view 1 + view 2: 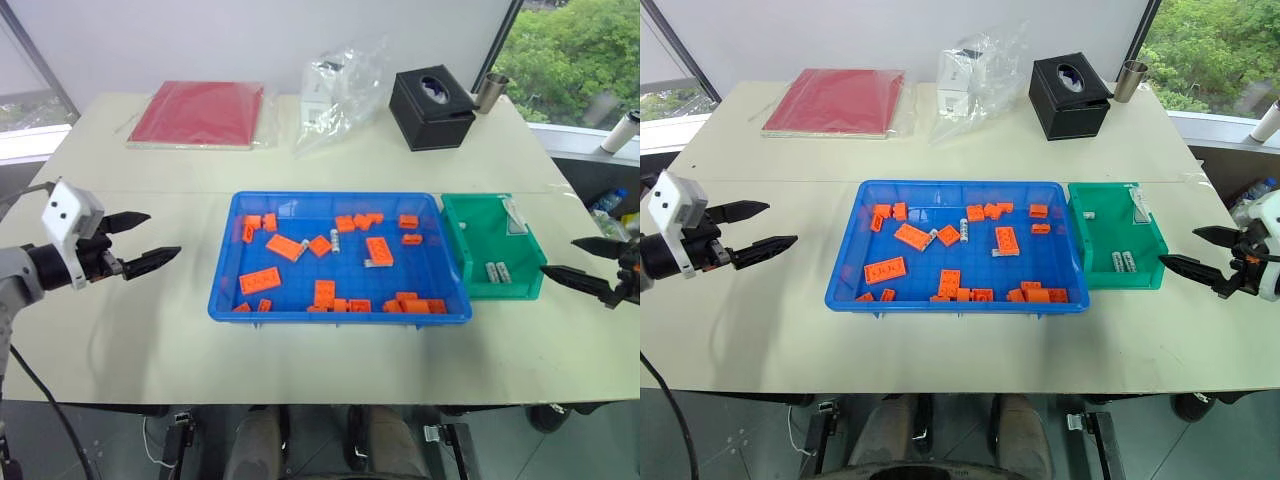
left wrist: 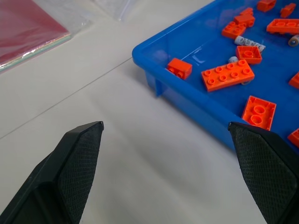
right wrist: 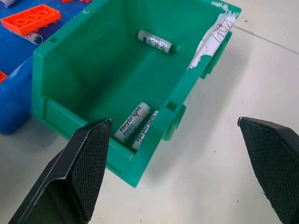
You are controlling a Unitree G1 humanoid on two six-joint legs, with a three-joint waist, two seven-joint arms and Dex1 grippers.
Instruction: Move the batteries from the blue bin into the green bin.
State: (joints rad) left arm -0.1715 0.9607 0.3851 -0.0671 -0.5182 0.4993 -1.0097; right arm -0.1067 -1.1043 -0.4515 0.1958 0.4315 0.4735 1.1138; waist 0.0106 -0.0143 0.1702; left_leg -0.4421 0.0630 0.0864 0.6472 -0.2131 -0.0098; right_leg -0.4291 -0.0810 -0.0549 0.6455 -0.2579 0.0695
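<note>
The blue bin (image 1: 300,200) lies at the table's centre, strewn with orange bricks (image 1: 284,247). Among the bricks lie small silver batteries (image 1: 337,240), one of them against a brick (image 1: 372,264); the left wrist view shows a battery (image 2: 250,43) too. The green bin (image 1: 503,293) touches the blue bin's right side and holds two batteries (image 3: 132,122) at its near end and one battery (image 3: 155,41) farther back. My left gripper (image 1: 163,234) hovers open over the table, left of the blue bin. My right gripper (image 1: 557,255) is open just right of the green bin.
Along the far side of the table are a red folder (image 1: 200,112), a clear plastic bag (image 1: 340,90), a black tissue box (image 1: 432,105) and a metal cup (image 1: 490,92). A torn white label (image 3: 210,39) hangs on the green bin's wall.
</note>
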